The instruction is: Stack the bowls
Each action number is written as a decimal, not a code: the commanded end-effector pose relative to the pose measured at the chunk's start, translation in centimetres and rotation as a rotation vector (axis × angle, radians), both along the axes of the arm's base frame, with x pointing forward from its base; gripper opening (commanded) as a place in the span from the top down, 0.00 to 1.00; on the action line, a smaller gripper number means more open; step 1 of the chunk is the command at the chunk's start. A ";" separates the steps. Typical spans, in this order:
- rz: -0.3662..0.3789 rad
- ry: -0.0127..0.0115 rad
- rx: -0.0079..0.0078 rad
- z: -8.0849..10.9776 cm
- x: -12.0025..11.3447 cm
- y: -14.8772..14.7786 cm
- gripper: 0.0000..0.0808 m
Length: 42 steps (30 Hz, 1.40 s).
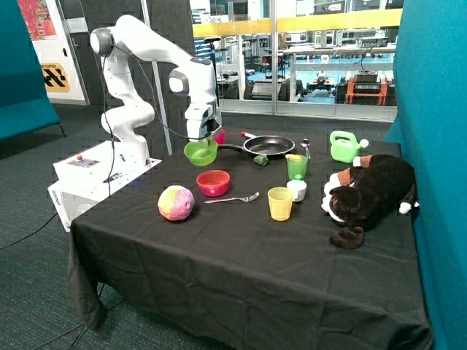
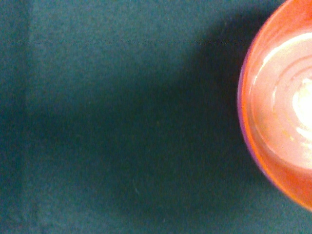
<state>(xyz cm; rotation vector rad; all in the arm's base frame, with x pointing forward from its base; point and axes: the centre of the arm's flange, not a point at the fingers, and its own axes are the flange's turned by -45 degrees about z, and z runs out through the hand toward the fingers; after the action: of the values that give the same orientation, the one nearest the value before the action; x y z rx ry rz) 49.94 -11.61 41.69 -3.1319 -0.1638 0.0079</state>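
In the outside view my gripper point(image 1: 203, 137) is shut on the far rim of the lime green bowl point(image 1: 201, 152) and holds it well above the black cloth, near the table's back edge beside the frying pan handle. The orange-red bowl point(image 1: 213, 182) stands on the cloth nearer the front, between the green bowl and a fork. In the wrist view the orange-red bowl point(image 2: 282, 107) shows from above. A thin purple edge shows along its own rim point(image 2: 242, 127). The green bowl does not show in the wrist view.
A black frying pan point(image 1: 268, 146) lies behind. A green cup point(image 1: 297, 166), a yellow cup point(image 1: 280, 203), a fork point(image 1: 233, 199), a pastel ball point(image 1: 176, 203), a green watering can point(image 1: 343, 146) and a plush animal point(image 1: 372, 189) stand around on the table point(image 1: 241, 270).
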 end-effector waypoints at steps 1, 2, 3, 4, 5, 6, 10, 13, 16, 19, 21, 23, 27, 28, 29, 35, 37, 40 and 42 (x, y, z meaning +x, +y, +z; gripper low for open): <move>-0.003 -0.0053 -0.0051 -1.4 1.7 -0.7 1.00; -0.002 -0.0053 -0.0051 -1.5 1.8 -0.8 1.00; -0.002 -0.0053 -0.0051 -1.7 2.0 -0.8 1.00; -0.001 -0.0053 -0.0051 -1.8 2.1 -0.9 1.00; -0.001 -0.0053 -0.0051 -1.9 2.3 -1.0 1.00; 0.001 -0.0053 -0.0051 -2.0 2.5 -1.0 1.00; 0.002 -0.0053 -0.0051 -2.4 3.1 -1.3 1.00; 0.006 -0.0053 -0.0051 -2.8 3.5 -1.4 1.00; 0.010 -0.0053 -0.0051 -3.2 3.7 -1.4 1.00; 0.015 -0.0053 -0.0051 -3.8 3.9 -1.3 1.00; 0.019 -0.0053 -0.0051 -4.3 4.0 -1.0 1.00; 0.023 -0.0053 -0.0051 -4.7 4.2 -0.8 1.00; 0.027 -0.0054 -0.0050 -5.5 4.5 -0.6 1.00; 0.027 -0.0054 -0.0050 -5.7 4.6 -0.6 1.00; 0.029 -0.0054 -0.0050 -5.8 4.7 -0.5 1.00; 0.029 -0.0054 -0.0050 -6.6 4.9 -0.6 1.00; 0.028 -0.0054 -0.0050 -6.8 4.9 -0.7 1.00; 0.027 -0.0054 -0.0050 -7.1 4.7 -0.8 1.00; 0.026 -0.0053 -0.0050 -7.3 4.7 -0.9 1.00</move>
<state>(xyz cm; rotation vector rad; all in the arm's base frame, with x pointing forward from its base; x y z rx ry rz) 54.57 -12.37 35.50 -3.1321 -0.2049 0.0022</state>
